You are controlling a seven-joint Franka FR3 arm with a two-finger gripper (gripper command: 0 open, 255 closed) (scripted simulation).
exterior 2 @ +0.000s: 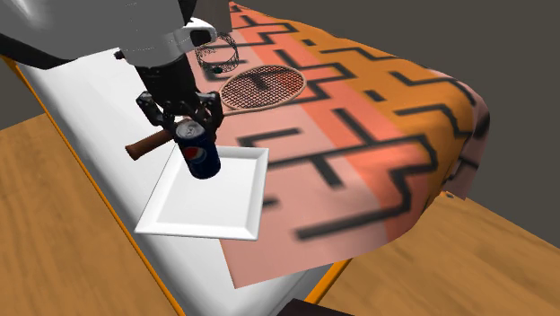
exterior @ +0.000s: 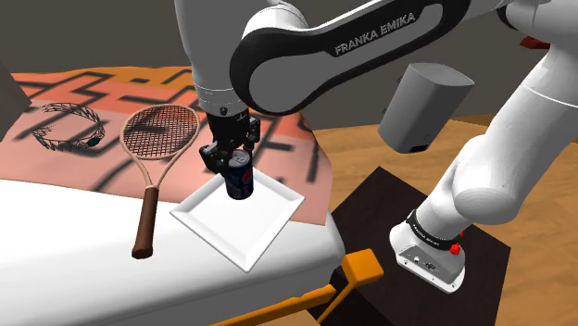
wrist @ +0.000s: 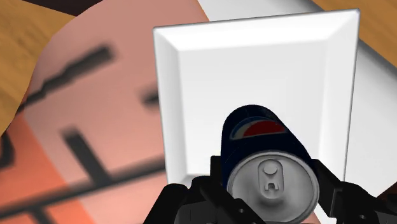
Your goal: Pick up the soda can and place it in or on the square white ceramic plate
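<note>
A dark blue soda can [exterior: 240,177] with a red, white and blue logo is clasped by my black gripper [exterior: 237,159], which is shut on its upper part. The can [exterior 2: 199,152] hangs tilted just over the square white plate [exterior: 213,225], near the plate's far corner in the shoulder view. The plate [exterior 2: 229,202] lies flat partly on the white bed and partly on the patterned blanket. In the wrist view the can's silver top [wrist: 273,186] sits between my fingers [wrist: 331,186], with the plate [wrist: 210,89] spread beneath it. Whether the can's base touches the plate I cannot tell.
A tennis racket [exterior: 156,153] with a brown handle lies beside the plate on the orange blanket [exterior 2: 377,117]. A dark wire ring [exterior: 67,130] lies further back. The bed's white edge [exterior: 111,278] drops to a wooden floor [exterior 2: 63,233]. The dark stand [exterior: 370,222] sits at the lower right.
</note>
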